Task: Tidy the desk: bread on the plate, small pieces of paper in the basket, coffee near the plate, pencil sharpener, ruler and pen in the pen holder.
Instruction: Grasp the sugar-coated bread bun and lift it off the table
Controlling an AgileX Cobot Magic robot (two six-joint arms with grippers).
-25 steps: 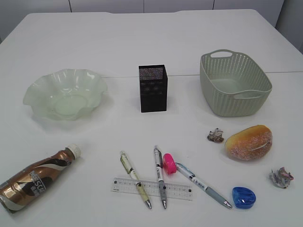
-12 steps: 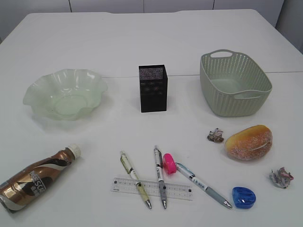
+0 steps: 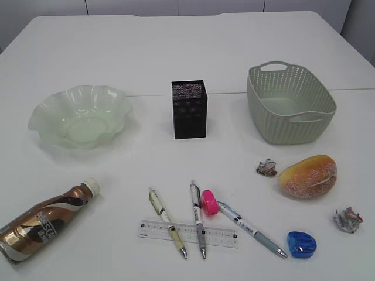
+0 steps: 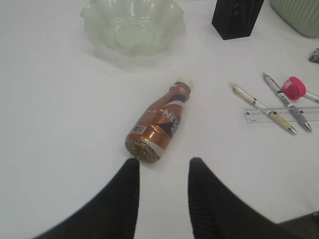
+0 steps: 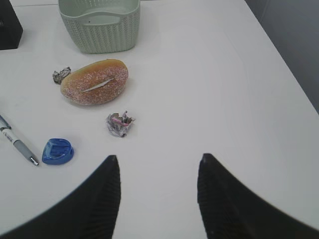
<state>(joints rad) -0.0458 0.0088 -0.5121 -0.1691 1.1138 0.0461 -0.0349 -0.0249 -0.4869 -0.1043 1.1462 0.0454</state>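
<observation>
A pale grey wall [image 3: 135,6] with thin vertical seams is running across the background. Dark grey floor [image 5: 299,30] is showing at the far right.

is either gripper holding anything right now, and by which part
Nothing is held. The left gripper and the right gripper both hang open above the desk, fingers empty.

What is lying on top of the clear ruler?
Two pens cross over the ruler: a cream one and a grey-white one. They cover small parts of its markings. A third pen lies to its right, its contact unclear.
</observation>
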